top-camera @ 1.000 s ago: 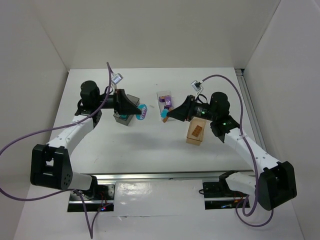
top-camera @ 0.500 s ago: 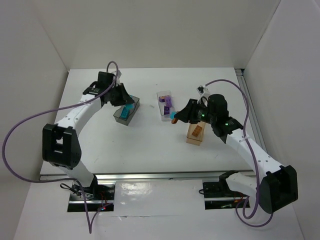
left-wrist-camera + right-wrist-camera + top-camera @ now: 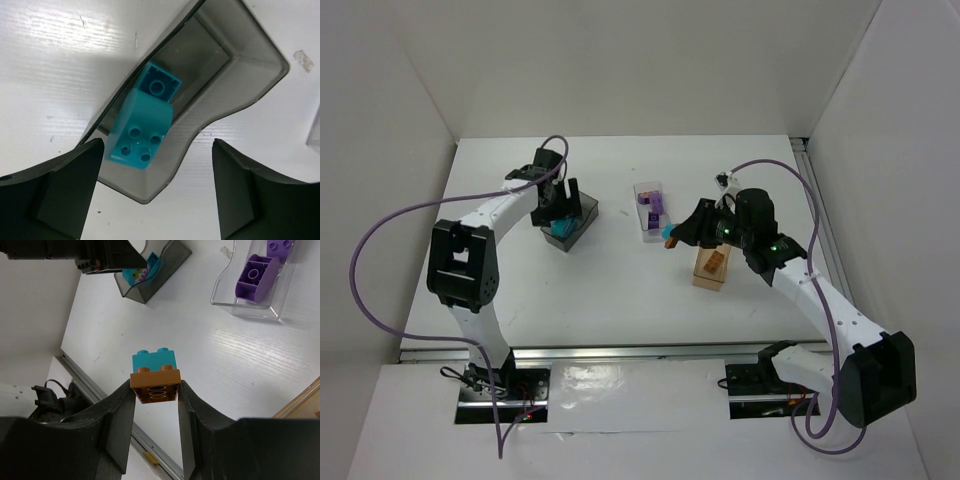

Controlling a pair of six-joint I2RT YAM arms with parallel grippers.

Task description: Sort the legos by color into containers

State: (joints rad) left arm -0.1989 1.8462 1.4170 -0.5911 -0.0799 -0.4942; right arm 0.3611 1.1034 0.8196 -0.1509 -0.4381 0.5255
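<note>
Two-brick stack: a teal studded plastic brick (image 3: 154,360) sits pressed onto an orange-brown studded plastic brick (image 3: 155,386). Both are held above the white table (image 3: 225,370) at the centre of the right wrist view.
Right fingers: the right fingers (image 3: 127,400) are clenched on the two sides of the orange-brown brick. The teal brick juts past their tips and nothing touches it.
Key relation: the stack's long axis runs straight out from the right fingers, up the frame, with the teal half on the far, free end.
Teal's bin: the dark smoky grey translucent plastic bin (image 3: 165,270) lies well apart from the stack, at the upper left of the right wrist view.
Other bins: the clear plastic bin (image 3: 245,310) with purple bricks (image 3: 255,277) is at the upper right. The amber-orange bin (image 3: 305,400) is at the lower right edge.
Left fingers: the left fingers (image 3: 65,190) are spread wide and grasp nothing. They sit at the two lower corners of the left wrist view, straddling the grey bin below.
Grey bin contents: a rounded teal brick (image 3: 142,125) lies in it, touching a square teal brick (image 3: 160,85) behind it.
Nearer arm: in the top view the left arm is over the grey bin. The right arm holds the stack mid-table, between the clear and amber bins.
Judgement: the stack probably has to be split first. The exposed teal end suits the free left fingers, and the orange-brown half is nearest the amber bin.
</note>
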